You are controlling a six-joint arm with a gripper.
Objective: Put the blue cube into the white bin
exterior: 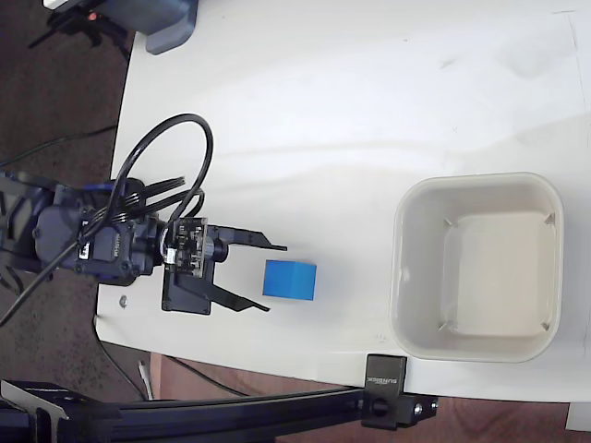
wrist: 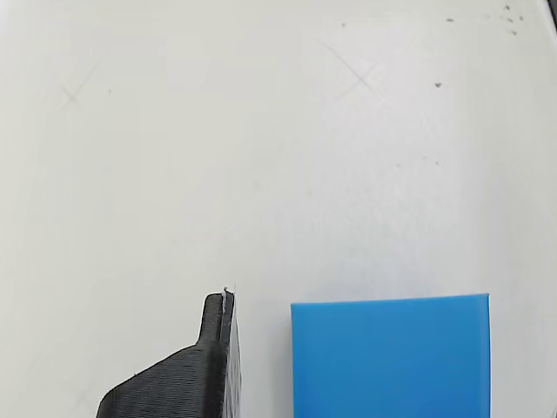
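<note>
Across the fixed view the white table [exterior: 305, 111] filled most of the picture, its left edge curving down beside dark floor and its bottom edge running just under the white bin [exterior: 477, 266]. That bin sat toward four o'clock, close to the table's lower and right edges, its cream walls rounded at the corners and its inside bare. Wide open tabletop lay from nine o'clock round to two o'clock, and a clear strip of it separated the bin from the blue cube [exterior: 290, 280]. A grey-blue box [exterior: 166, 20] overhung the table at eleven o'clock. A black frame bar [exterior: 212, 406] with a clamp ran along the bottom, off the table.

The arm [exterior: 83, 242] reached in from nine o'clock at the left edge, looped with black cables. The gripper [exterior: 272, 279] had its fingers spread apart, their tips just past the cube's left face, not touching it. The cube rested flat on the table, well apart from the bin.

Only the wrist view showed the surface close: faint scratch crosses and dark specks toward one o'clock, one black finger [wrist: 187, 374] at seven o'clock and the cube at five o'clock, a narrow gap of table between them
</note>
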